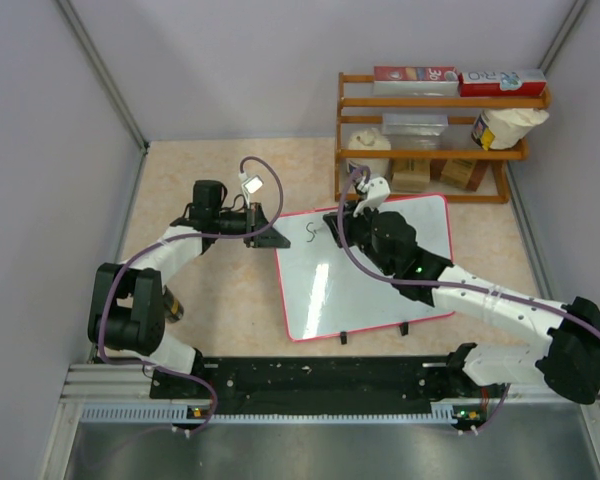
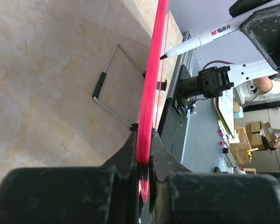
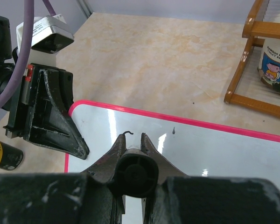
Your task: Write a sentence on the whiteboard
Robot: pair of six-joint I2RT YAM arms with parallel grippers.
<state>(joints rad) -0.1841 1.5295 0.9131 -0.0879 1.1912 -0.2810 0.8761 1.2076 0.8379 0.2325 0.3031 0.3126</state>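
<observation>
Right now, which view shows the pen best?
Left wrist: the pen shows side-on, label and tip clear, tip near the whiteboard. Right wrist shows only its butt end between the fingers of the right gripper. In the top view it cannot be made out under that gripper.

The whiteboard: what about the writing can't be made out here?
- Top external: the sentence is one tiny mark, unreadable; the right gripper covers the whiteboard beside it.
- Left wrist: the whiteboard shows edge-on in the left gripper; its face is unseen.
- Right wrist: the pen hides its own tip.
</observation>
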